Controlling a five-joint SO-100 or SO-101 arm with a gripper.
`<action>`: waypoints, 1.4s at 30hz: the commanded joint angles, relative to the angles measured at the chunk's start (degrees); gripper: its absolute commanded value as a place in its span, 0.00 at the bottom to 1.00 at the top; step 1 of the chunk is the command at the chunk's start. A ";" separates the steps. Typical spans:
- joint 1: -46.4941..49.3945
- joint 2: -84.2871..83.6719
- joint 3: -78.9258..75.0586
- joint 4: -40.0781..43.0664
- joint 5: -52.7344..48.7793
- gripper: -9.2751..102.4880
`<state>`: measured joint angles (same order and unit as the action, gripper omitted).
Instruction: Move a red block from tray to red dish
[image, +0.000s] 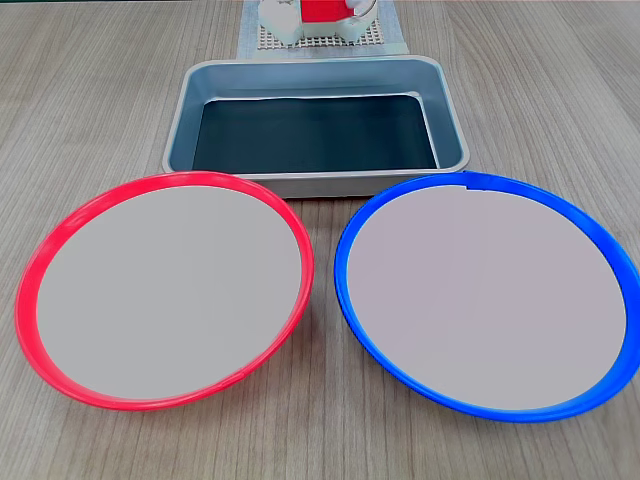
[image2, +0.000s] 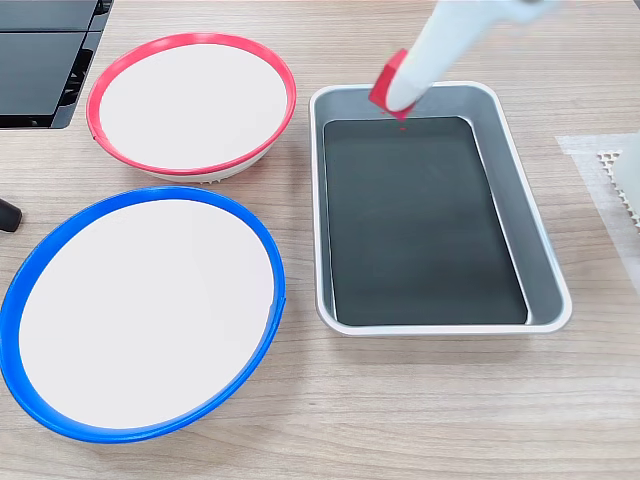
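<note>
The gripper (image2: 395, 97) grasps the red block (image2: 384, 86) and holds it above the far end of the tray (image2: 545, 262), clear of the dark bottom; a faint red reflection shows below it. The red dish (image2: 280, 72) stands just beside that end of the tray, its centre bare; the blue dish (image2: 262, 240) lies next to it. Judged step: transfer. Carry the block high enough to pass both the tray rim and the dish rim, centre it over the pale floor, lower, then release.
</note>
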<state>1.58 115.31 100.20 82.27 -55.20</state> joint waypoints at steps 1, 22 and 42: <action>5.54 -17.31 -19.60 0.26 -0.18 0.08; 10.46 -44.38 -37.79 -20.57 5.98 0.31; -10.46 23.99 26.28 -46.32 54.05 0.08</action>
<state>-7.56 132.71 118.74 38.94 -3.52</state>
